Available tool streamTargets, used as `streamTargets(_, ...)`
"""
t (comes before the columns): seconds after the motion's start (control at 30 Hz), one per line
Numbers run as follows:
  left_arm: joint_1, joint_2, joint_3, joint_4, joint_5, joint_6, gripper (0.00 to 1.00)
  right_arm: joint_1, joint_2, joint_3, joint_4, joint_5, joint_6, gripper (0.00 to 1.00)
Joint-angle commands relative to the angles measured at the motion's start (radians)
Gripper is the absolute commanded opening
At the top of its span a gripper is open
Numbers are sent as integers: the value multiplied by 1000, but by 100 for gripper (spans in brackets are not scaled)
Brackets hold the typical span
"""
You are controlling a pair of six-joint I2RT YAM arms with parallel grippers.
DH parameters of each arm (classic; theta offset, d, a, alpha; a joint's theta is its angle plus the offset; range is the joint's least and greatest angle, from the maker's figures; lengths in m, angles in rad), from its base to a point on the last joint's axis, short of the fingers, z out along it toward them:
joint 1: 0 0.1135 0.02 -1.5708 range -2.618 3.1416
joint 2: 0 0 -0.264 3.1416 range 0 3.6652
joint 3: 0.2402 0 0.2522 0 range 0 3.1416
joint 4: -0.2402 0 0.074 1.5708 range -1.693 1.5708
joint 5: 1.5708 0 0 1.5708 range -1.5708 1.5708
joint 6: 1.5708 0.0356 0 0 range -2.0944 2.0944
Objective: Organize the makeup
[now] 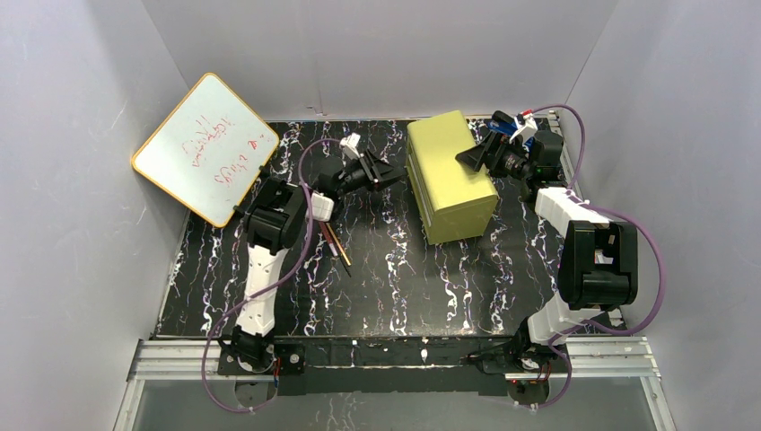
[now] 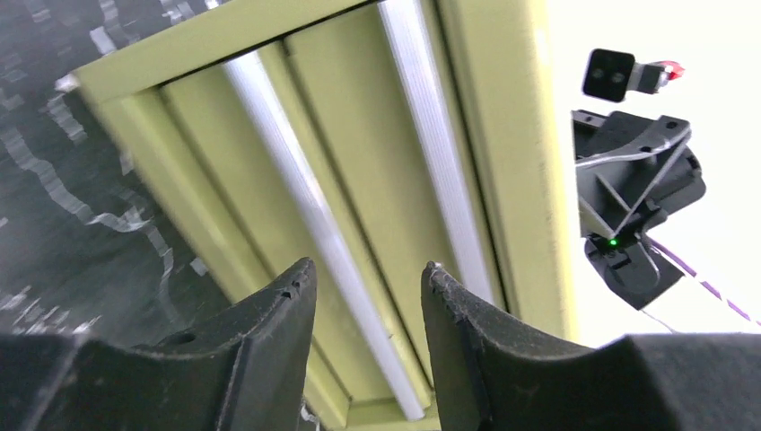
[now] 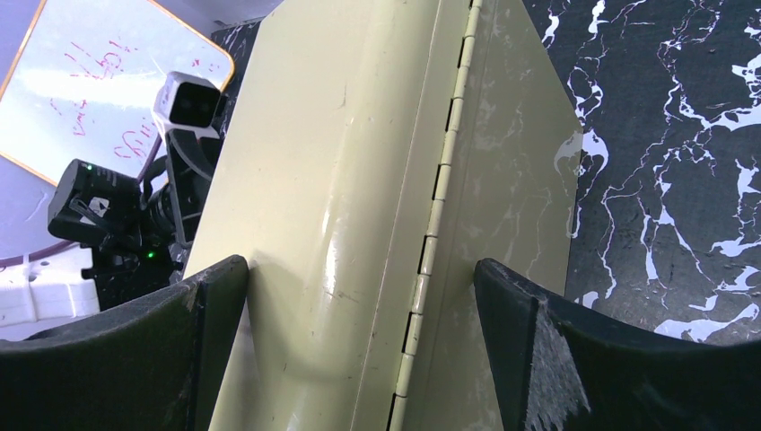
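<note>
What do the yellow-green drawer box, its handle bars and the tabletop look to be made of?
Drawer box: probably painted sheet metal, semi-gloss; soft glare, scuffs and a piano hinge along the edge. Handle bars: likely bare brushed metal, silvery and streaked. Tabletop: black marble-look sheet with white veins, possibly printed; real material unclear.

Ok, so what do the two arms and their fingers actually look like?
The left arm and right arm both pair chunky black joint housings with white link covers, and a purple cable loops along each. The fingers are matte black, thick and curved, narrowing to blunt tips.
</note>
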Motion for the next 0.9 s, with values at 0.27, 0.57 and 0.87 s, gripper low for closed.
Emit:
streamTargets(0.27, -57, 88, 136, 98, 28, -82, 39, 2, 45, -52, -258, 43, -118, 100)
streamTargets(0.57, -57, 89, 119, 12, 10, -10, 41, 2, 56, -51, -255, 41, -116, 100)
streamTargets(0.87, -76, 155, 186, 8, 0, -23, 41, 3, 55, -52, -258, 44, -118, 100)
